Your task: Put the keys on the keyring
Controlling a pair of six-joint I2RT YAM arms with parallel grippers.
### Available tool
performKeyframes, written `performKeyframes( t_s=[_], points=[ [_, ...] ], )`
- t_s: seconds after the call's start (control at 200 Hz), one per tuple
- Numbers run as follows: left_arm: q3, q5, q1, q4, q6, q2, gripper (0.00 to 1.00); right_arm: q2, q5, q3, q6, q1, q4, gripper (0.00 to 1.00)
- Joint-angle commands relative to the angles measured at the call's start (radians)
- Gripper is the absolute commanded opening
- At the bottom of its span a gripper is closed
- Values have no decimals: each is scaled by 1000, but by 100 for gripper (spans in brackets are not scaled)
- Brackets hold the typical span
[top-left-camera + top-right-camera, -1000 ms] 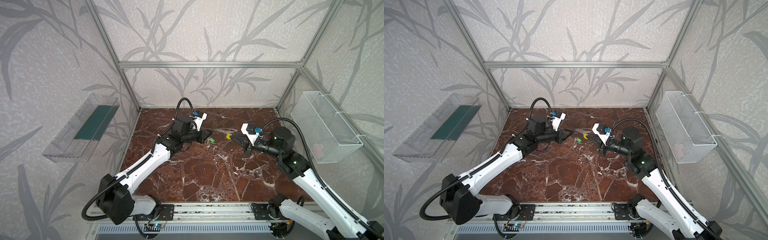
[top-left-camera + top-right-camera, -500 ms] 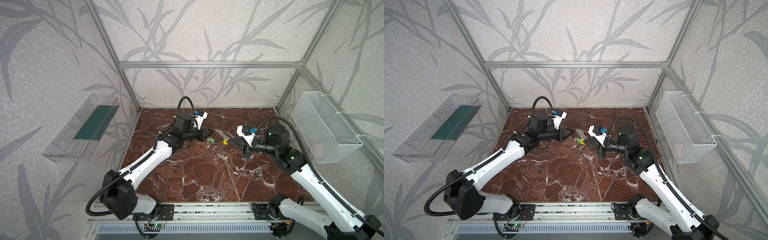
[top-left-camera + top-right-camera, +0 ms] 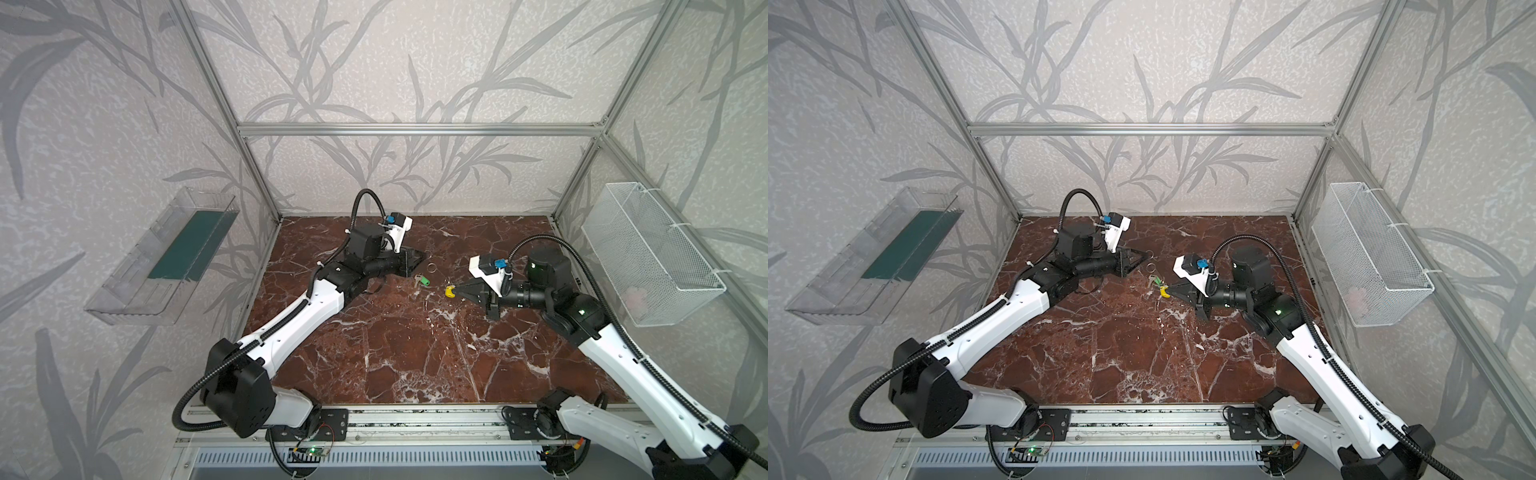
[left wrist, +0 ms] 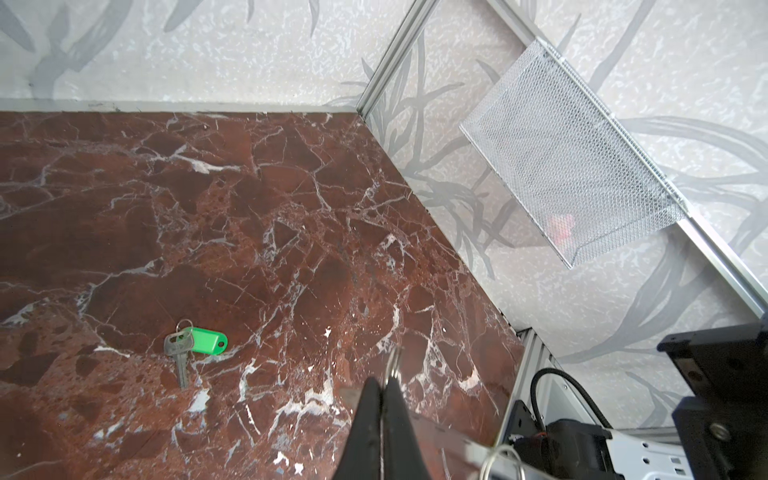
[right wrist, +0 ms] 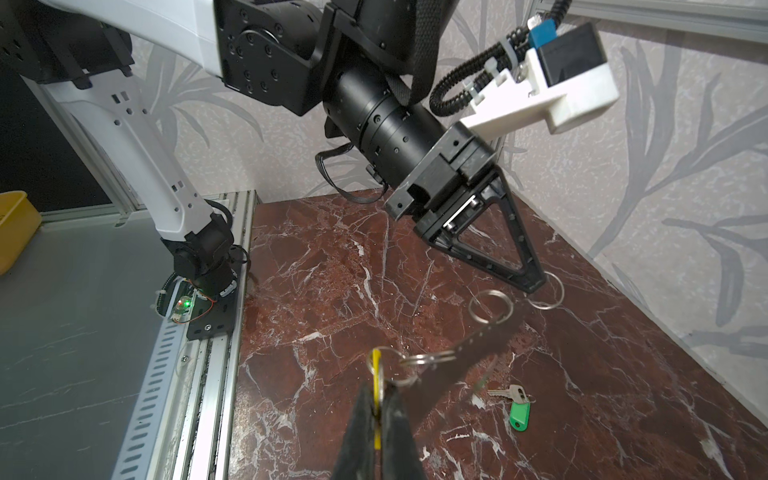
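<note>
The green-tagged key (image 3: 423, 281) (image 4: 203, 338) lies alone on the marble. My right gripper (image 5: 380, 390) (image 3: 456, 291) is shut on the yellow tag (image 5: 376, 374) of the other key; its metal blade I cannot make out. Wire rings link that tag to the keyring (image 5: 478, 338) (image 4: 449, 436). The keyring is a grey plate seen edge-on in the air, reaching toward my left gripper (image 3: 426, 261) (image 4: 381, 380). That gripper is shut on a separate wire ring (image 5: 548, 293) (image 4: 394, 363). Whether this ring joins the plate I cannot tell.
A white mesh basket (image 3: 652, 253) hangs on the right wall and a clear tray (image 3: 166, 257) on the left wall. The marble table (image 3: 415, 353) ends at a metal rail along the front. A yellow bin (image 5: 12, 224) stands off the table.
My right gripper has carried the yellow tag leftward, closer to the left gripper. The left gripper shifted slightly toward the back. The plate, seen flat half a second ago, now shows edge-on.
</note>
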Motion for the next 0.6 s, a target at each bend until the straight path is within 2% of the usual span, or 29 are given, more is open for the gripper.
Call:
performKeyframes(
  t_s=[0.0, 0.035, 0.125, 0.21, 0.4, 0.595],
  points=[
    [-1, -46, 13, 51, -16, -6, 0, -8, -22, 41, 4, 4, 6, 0],
    [4, -43, 13, 47, -13, -3, 0, -8, -11, 39, 9, 4, 14, 2],
    [17, -34, 14, 33, 0, 4, 0, -8, 7, 38, 15, 4, 19, 24],
    [25, -35, 15, 20, 20, 8, 0, -10, 14, 34, 17, 4, 18, 34],
    [53, -10, 16, -11, 62, 29, 0, -29, 46, 17, 26, 3, 23, 36],
    [59, -12, 16, -33, 98, 31, 0, -58, 144, -5, 47, 2, 61, 36]
  ],
)
